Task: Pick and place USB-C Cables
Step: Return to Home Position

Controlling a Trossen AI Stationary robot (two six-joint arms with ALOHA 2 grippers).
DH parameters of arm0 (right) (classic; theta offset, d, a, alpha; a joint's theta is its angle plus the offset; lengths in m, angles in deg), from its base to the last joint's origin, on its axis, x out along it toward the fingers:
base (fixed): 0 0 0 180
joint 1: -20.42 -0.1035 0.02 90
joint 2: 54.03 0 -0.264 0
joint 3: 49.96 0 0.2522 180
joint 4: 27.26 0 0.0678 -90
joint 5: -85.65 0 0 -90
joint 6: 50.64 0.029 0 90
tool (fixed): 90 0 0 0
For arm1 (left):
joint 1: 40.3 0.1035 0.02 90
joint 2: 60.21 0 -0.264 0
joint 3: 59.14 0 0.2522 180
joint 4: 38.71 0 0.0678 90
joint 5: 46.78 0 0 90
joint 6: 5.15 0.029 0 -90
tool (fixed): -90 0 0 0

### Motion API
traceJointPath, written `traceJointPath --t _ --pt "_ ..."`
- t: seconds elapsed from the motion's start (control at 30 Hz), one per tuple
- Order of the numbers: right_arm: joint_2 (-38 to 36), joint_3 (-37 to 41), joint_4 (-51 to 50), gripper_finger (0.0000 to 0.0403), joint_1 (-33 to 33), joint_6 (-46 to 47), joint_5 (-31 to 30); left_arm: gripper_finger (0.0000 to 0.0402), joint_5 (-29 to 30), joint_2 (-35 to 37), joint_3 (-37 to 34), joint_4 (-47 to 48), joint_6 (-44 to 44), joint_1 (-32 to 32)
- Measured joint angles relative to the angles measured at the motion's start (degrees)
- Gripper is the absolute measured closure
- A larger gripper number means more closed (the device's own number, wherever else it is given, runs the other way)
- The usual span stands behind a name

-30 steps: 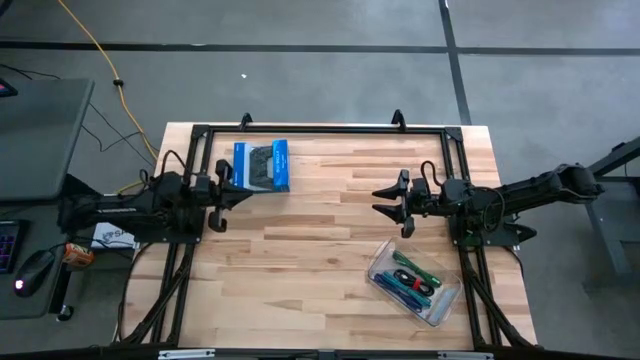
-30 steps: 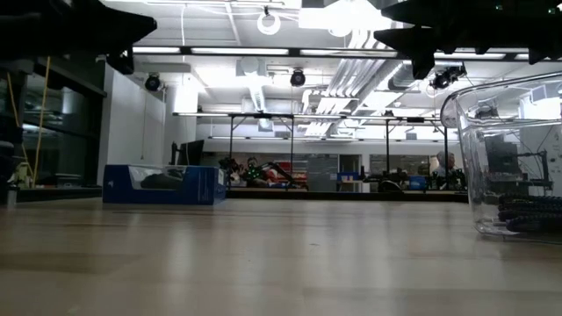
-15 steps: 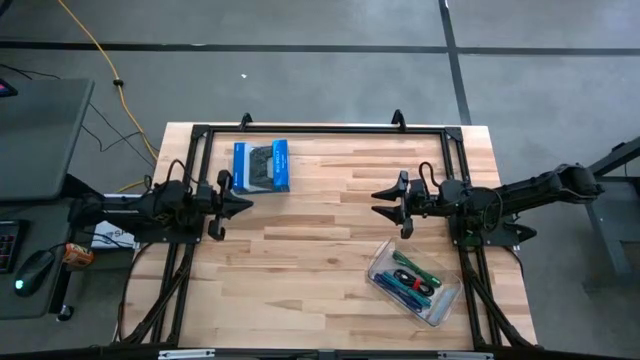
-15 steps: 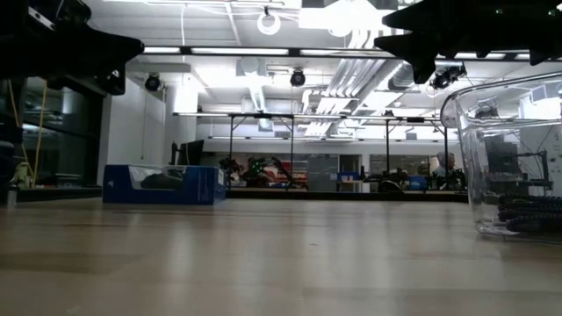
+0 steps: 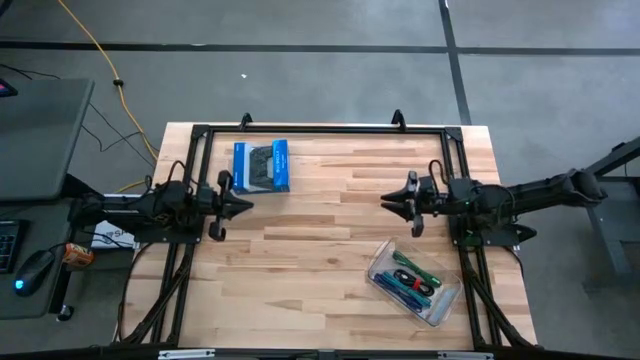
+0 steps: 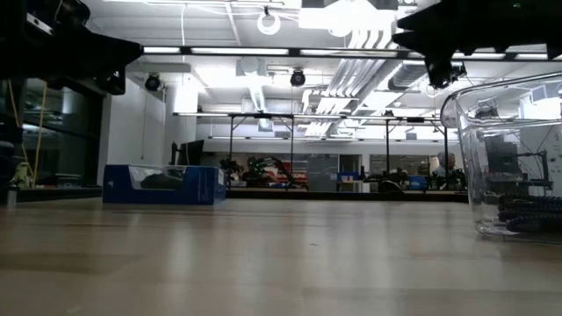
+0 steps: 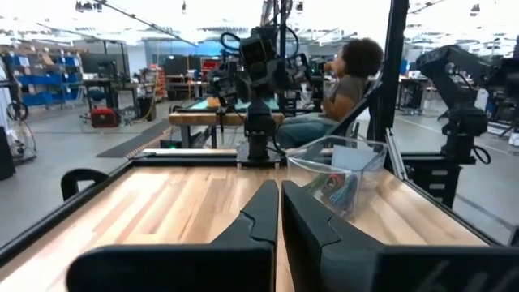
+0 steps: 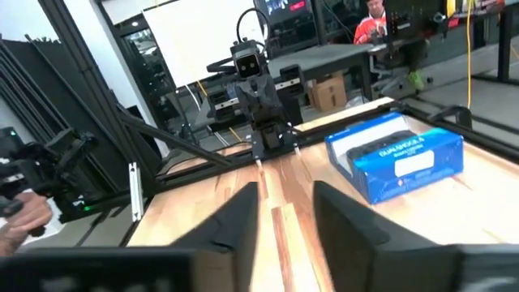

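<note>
The USB-C cables [image 5: 410,280] lie bundled in a clear plastic container [image 5: 440,300] at the table's near right. Green, teal and red show among them. The container also shows in the low view [image 6: 514,132] and the left wrist view [image 7: 357,158]. My left gripper [image 5: 243,204] hovers shut and empty over the table's left side, just near of the blue box; its fingers show closed in the left wrist view [image 7: 280,199]. My right gripper [image 5: 384,200] hovers open and empty over the table's right middle, far of the container; the gap shows in the right wrist view [image 8: 285,199].
A blue box picturing a gamepad [image 5: 262,166] lies at the far left of the table. A black frame [image 5: 320,128] runs round the table's edges. The middle of the wooden top lies between the two grippers. A yellow cord [image 5: 100,50] lies on the floor beyond. A person sits beyond the table [image 7: 345,77].
My left gripper has gone a little lower and turned, then kept still. My right gripper has drawn back toward the table's right edge and turned about its own axis. The container and the blue box have not moved.
</note>
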Motion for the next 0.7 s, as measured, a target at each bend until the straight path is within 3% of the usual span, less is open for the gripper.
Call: traceJointPath --t 0.13,0.2,0.33,0.5,0.7 --pt "-6.88 0.48 -6.53 0.0372 -0.47 0.77 -0.35 0.0401 -0.46 0.0 0.02 2.23 -0.07 0.0" --pt "-9.77 1.58 -7.69 0.0394 -0.92 -0.07 -1.04 0.0401 -0.48 0.0 0.02 3.42 -0.19 0.0" --pt "-14.8 4.81 -7.61 0.0383 -1.86 -0.57 -2.25 0.0401 -0.48 0.0 0.02 3.75 -0.16 0.0" --pt "-20.92 10.03 -5.32 0.0399 -2.27 -0.87 -2.64 0.0401 -0.48 0.0 0.02 3.8 -0.17 0.0" --pt "-27.07 14.13 -5.38 0.0402 -2.27 -2.26 1.5 0.0401 -0.48 0.0 0.02 4.03 -0.17 0.0"
